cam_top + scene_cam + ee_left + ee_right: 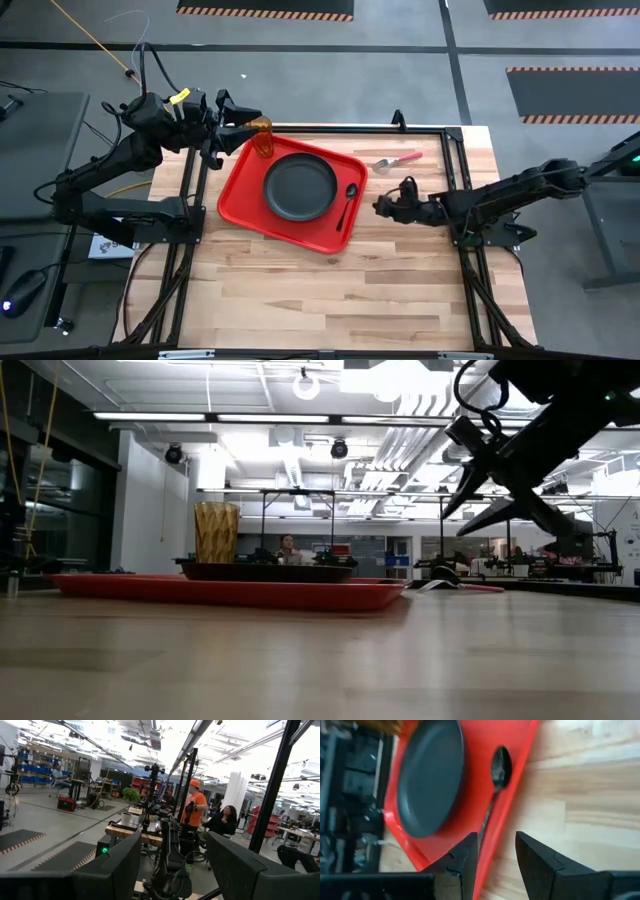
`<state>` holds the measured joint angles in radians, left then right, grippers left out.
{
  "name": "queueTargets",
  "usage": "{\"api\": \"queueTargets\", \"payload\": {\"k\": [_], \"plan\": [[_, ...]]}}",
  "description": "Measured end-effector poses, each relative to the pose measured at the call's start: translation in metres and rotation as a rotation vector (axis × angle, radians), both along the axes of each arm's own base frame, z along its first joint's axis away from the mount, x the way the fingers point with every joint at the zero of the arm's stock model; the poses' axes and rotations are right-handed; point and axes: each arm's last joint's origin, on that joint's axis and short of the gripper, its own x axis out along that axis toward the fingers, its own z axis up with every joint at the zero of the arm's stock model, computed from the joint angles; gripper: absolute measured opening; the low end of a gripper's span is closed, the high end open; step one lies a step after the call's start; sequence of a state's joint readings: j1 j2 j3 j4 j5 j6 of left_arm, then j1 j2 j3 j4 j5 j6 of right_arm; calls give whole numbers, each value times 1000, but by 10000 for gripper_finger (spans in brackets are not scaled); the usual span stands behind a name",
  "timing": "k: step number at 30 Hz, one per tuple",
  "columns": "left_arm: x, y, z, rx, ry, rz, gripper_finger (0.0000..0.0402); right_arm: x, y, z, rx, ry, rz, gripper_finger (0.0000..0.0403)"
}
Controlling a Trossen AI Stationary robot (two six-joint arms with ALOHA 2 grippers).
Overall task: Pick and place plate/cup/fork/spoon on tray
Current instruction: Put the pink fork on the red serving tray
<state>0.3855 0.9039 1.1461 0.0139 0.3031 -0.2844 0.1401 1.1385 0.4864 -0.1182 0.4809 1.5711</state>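
Observation:
The red tray (245, 190) lies in the middle of the table. The black plate (300, 187) rests flat on it. The black spoon (347, 205) lies on the tray to the right of the plate. The amber cup (262, 137) stands upright on the tray's far left corner. The fork (397, 160), pink handle and silver head, lies on the wood beyond the tray's far right corner. My left gripper (243, 120) is open and empty, raised beside the cup; its wrist view (175, 870) shows only the room. My right gripper (381, 207) is open and empty just right of the tray, above the table near the spoon's handle (487, 820).
Black frame rails (455, 180) run along the table's left and right sides and its far edge. Bare wood (330, 290) lies between the tray and the near edge. People show in the room beyond the table (192, 807).

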Motion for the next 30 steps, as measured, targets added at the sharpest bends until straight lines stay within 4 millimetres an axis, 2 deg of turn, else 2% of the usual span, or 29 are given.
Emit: {"api": "queueTargets", "payload": {"k": [7,14,21,25,30], "plan": [[0,0,0,-1,-1,1,213,2,-4,4,-64,-104,-143,124],[0,0,0,0,0,2,213,4,-5,8,-98,-154,-196,124],[0,0,0,-1,-1,1,213,7,-6,13,15,-296,-292,124],[0,0,0,-1,-1,1,213,9,-13,15,26,-325,-331,124],[0,0,0,-1,-1,1,213,18,-35,31,-32,-379,-312,124]]}}
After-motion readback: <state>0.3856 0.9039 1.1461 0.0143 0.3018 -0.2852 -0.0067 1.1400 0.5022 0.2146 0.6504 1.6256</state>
